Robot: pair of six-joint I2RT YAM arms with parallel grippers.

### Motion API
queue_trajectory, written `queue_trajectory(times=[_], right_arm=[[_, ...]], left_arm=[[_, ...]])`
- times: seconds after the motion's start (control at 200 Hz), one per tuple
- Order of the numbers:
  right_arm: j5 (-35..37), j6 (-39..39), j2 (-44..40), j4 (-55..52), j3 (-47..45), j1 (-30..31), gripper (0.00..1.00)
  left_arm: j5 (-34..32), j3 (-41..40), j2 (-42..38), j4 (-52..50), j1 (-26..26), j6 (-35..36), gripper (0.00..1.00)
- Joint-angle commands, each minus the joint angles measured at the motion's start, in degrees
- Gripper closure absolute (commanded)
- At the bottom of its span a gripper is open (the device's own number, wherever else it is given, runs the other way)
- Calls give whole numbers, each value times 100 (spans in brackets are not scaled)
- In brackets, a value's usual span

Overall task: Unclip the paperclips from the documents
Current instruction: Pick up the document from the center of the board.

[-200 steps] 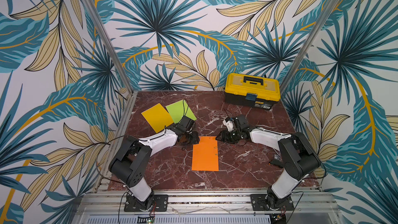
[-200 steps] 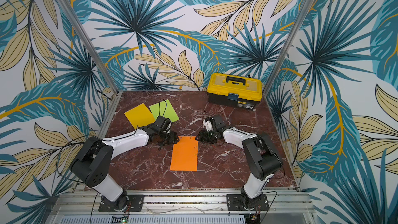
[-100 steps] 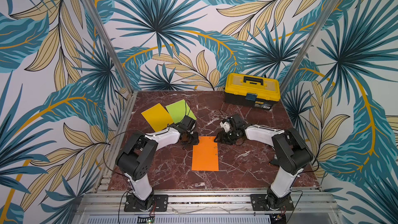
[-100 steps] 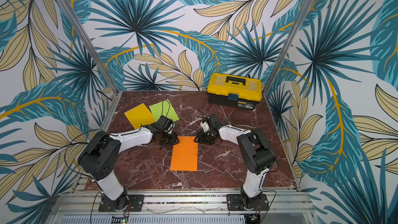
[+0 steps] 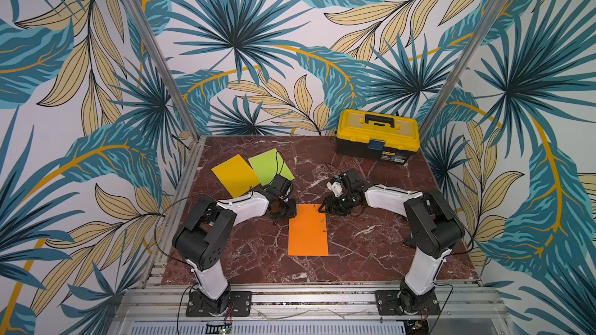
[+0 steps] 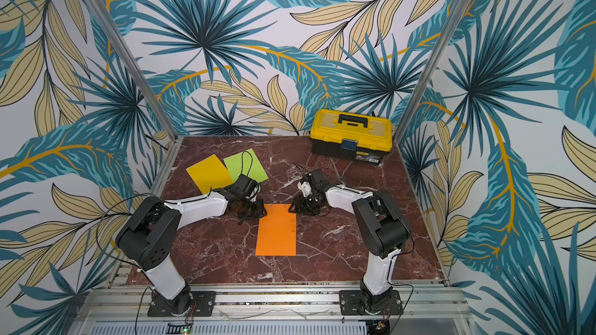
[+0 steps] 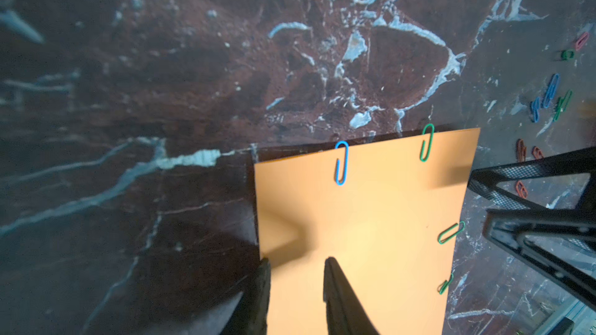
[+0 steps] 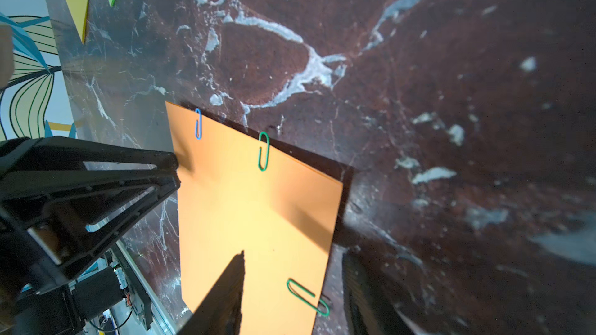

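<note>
The orange document (image 5: 308, 230) lies flat mid-table. Clipped along its far edge are a blue paperclip (image 7: 341, 162) and a green paperclip (image 7: 427, 143); two more green ones (image 7: 451, 233) sit on its right edge. My left gripper (image 7: 296, 264) is low at the far-left corner, open by a narrow gap, one finger at the sheet's edge and one over the paper. At the far-right corner my right gripper (image 8: 293, 257) is open, its fingers straddling a green paperclip (image 8: 308, 296). The golden yellow document (image 5: 235, 175) and the lime green document (image 5: 269, 165) lie at the back left.
Several loose paperclips, blue (image 7: 550, 90), green (image 7: 562, 104) and red (image 7: 521, 149), lie on the marble beyond the sheet's right corner, near the right gripper. A yellow-and-black toolbox (image 5: 377, 136) stands at the back right. Metal rails edge the table (image 5: 258, 252).
The left gripper's jaws have narrowed while it stays at the orange sheet's far-left corner. The right gripper has shifted slightly toward the sheet's far-right corner.
</note>
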Motion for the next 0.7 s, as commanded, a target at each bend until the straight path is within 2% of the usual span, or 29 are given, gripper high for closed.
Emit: queue_trajectory(times=[0.0,0.691], right_arm=[[-5,-150,280,-346,8,68,50],[-317,-450,474,-536,327,291,50]], left_arm=[[-74,-170,-34,-229,23,-62,70],[45,-187,63,-119,-39,-150,71]])
